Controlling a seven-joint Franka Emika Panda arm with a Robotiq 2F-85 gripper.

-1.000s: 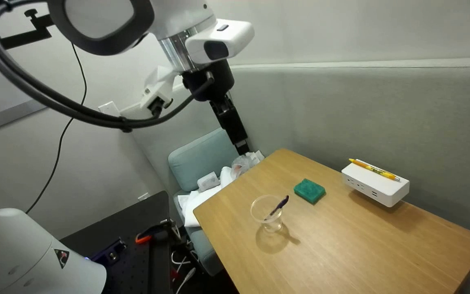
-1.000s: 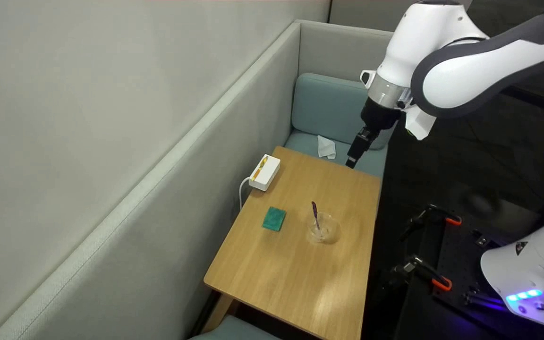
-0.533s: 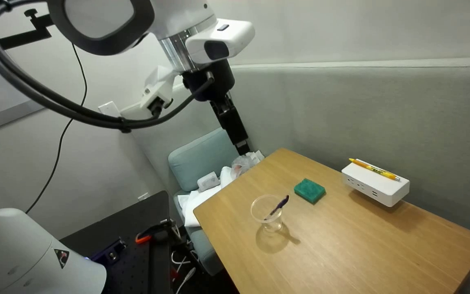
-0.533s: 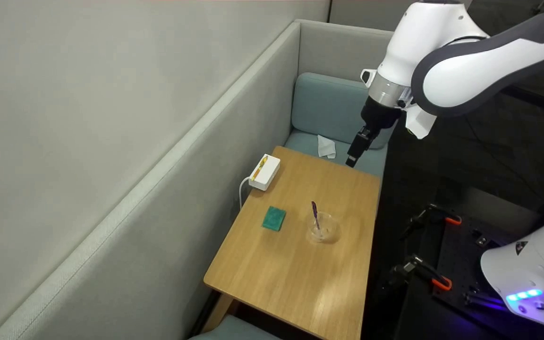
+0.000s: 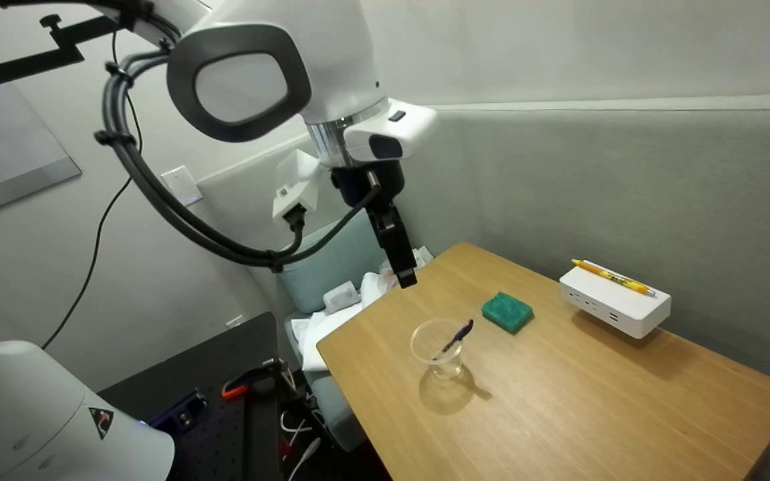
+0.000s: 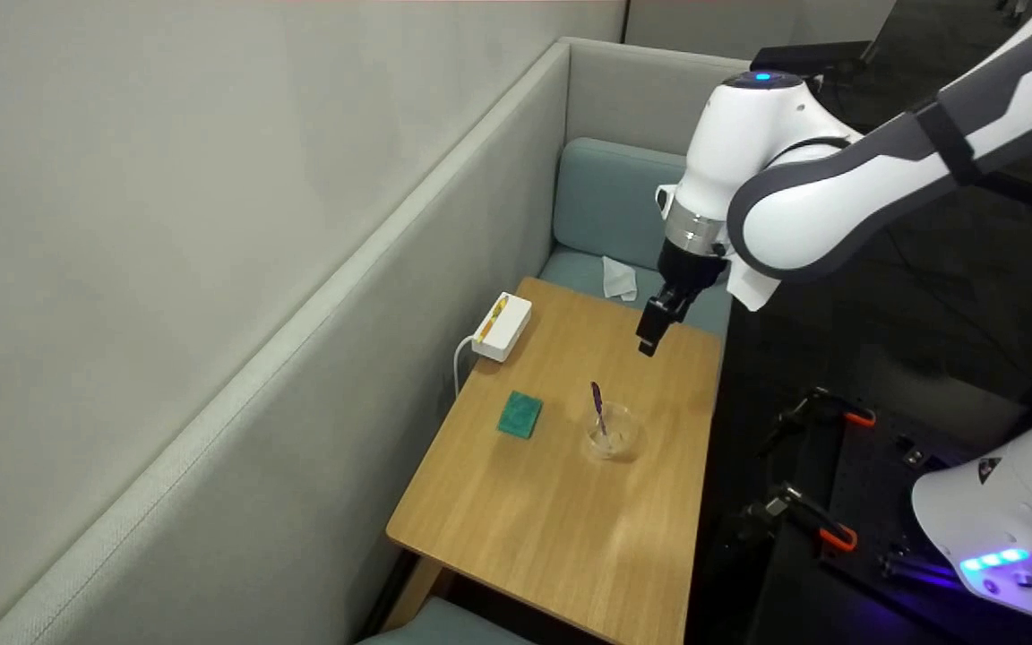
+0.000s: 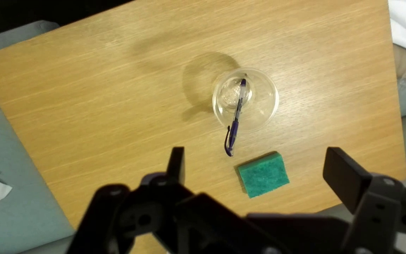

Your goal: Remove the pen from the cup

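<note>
My claw (image 7: 255, 163) is holding nothing. In the wrist view its two fingers are standing wide apart, one low near the centre-left, one low at the right, and the green sponge (image 7: 264, 177) is showing in the gap between them, lying on the table (image 7: 118, 106) beneath.

Pen location: the pen (image 7: 237, 115) is leaning in the clear cup (image 7: 263, 102), upper middle of the wrist frame. Its lower tip is sitting inside, near the base; its purple clip end is jutting out past the rim, toward the bottom of the frame.

Key relation: the pen is lying above my fingertips in the wrist frame and a little left of the midline between them. Its long axis is running nearly up and down there, the free end slanting slightly left, so it is cutting almost square across my closing line. I am judging that little wrist turning is needed.

In an exterior view the pen (image 5: 453, 341) is showing to the lower right of the claw, which is hanging higher, apart from the cup.

I am reading this as the step before the grasp. Next move is probably calling for a descent on the protruding end. Risk: a finger catching the rim, tipping the cup.
</note>
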